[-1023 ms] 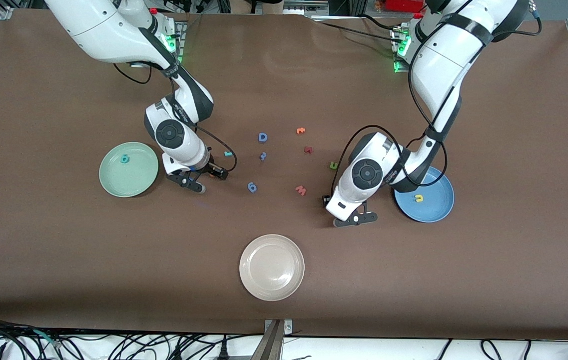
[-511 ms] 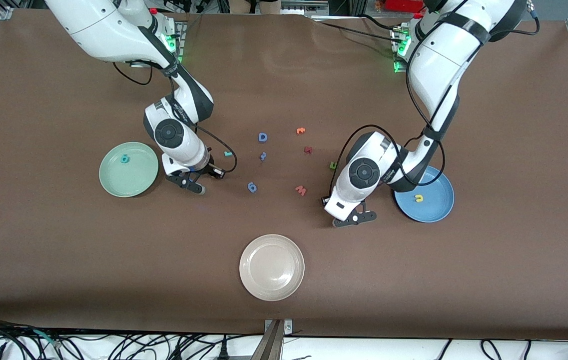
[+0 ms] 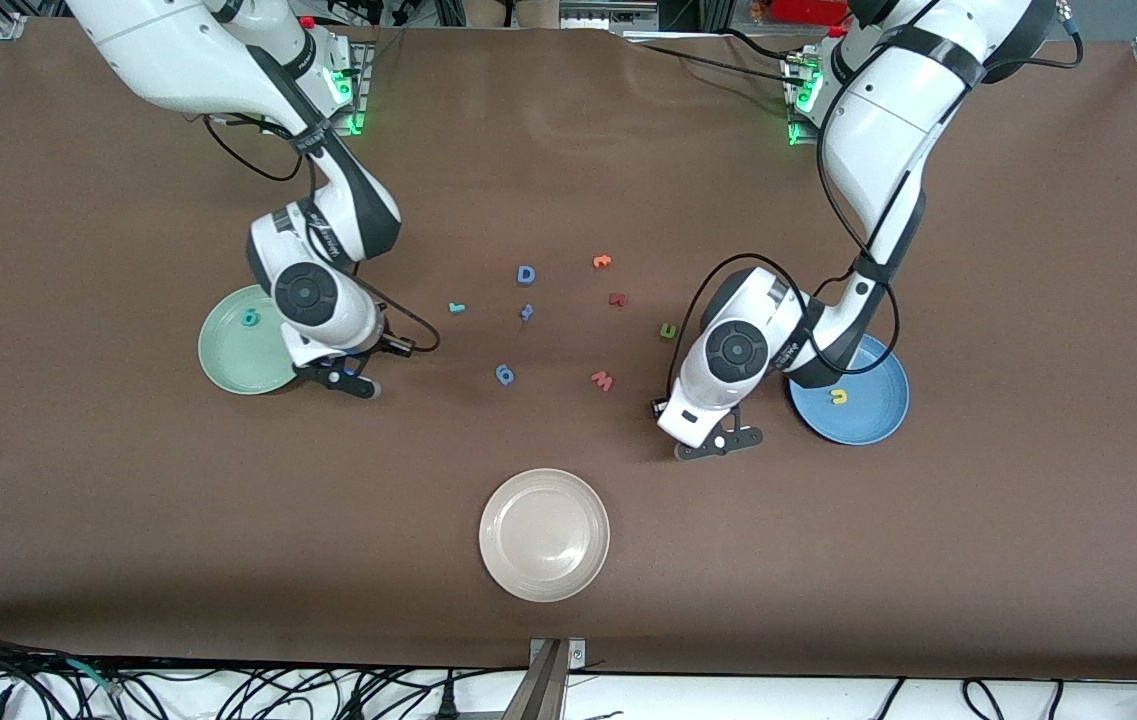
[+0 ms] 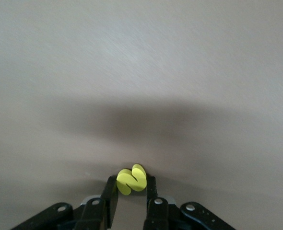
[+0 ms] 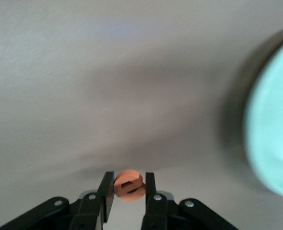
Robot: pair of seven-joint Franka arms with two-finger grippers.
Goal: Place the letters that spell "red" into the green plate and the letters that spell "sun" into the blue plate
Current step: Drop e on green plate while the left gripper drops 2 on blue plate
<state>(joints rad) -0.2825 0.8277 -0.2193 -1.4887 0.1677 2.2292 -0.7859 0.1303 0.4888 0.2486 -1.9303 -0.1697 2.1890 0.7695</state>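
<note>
Both grips just closed, you'll note: right gripper (image 5: 126, 188) pinching the orange "e" (image 5: 128, 185) near the green plate (image 5: 271, 139), left gripper (image 4: 130, 184) clamping the yellow "s" (image 4: 131, 179), each ready for its plate.

You've got a cream-white plate (image 3: 544, 535) on the brown tabletop (image 3: 928, 560), nearest the front cam. Mid-tabletop: blue capital D (image 3: 526, 275), dark red letter (image 3: 617, 299), pink w (image 3: 602, 380), blue round letter (image 3: 505, 375).

The brown table (image 3: 568, 130) carries a green plate (image 3: 228, 365), a blue plate (image 3: 868, 425), a cream-white plate (image 3: 544, 535) and loose foam letters: teal "r" (image 3: 457, 307), blue "D" (image 3: 526, 274), olive "n" (image 3: 668, 330), pink "w" (image 3: 602, 380), dark red letter (image 3: 616, 299)
</note>
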